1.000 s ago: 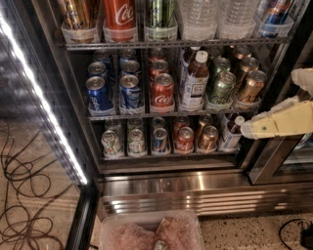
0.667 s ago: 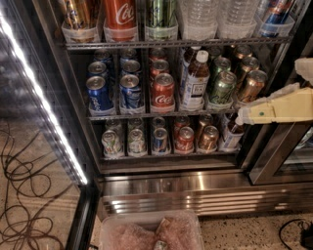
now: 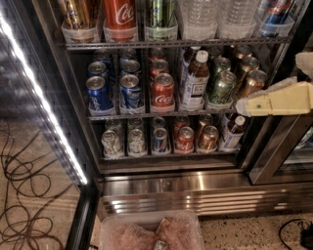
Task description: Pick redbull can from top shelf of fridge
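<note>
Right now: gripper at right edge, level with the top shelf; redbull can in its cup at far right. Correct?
No. The camera view shows the gripper at the right edge but lower, level with the middle rack, below the top shelf. The redbull can is in its cup at far right.

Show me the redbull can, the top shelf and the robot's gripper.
redbull can (image 3: pixel 275 10): camera view, its blue-and-silver side, upper right.
top shelf (image 3: pixel 171 44): camera view, its front wire edge.
gripper (image 3: pixel 243 107): camera view, its cream tip, at the right of the picture.
</note>
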You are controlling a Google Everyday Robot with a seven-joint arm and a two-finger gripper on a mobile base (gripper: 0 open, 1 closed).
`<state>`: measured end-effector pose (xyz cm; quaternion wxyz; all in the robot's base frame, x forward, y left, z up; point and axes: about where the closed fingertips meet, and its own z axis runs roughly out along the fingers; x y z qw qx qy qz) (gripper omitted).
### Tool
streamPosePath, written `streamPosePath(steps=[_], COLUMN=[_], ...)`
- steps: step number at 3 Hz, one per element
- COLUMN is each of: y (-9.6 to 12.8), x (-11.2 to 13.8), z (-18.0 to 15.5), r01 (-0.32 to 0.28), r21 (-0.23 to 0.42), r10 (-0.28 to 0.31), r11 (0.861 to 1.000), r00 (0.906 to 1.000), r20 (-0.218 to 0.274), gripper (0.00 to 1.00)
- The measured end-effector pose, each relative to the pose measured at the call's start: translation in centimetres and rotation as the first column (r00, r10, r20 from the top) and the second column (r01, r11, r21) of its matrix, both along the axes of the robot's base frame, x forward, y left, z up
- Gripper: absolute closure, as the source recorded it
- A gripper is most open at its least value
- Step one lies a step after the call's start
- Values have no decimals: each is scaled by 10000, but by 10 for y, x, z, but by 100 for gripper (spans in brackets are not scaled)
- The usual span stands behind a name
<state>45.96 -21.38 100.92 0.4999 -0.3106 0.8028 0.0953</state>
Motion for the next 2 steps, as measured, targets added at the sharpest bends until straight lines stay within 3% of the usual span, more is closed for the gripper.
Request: streamPosePath(steps=[1,2], y=[-6,-18], x=[23,53], z=[8,22], r01=[561,1419], r21=[529,1532], r10=[-597,-1664], r11=[9970,9779], r00=[9959,9728], r20=[674,1611], gripper=[0,0])
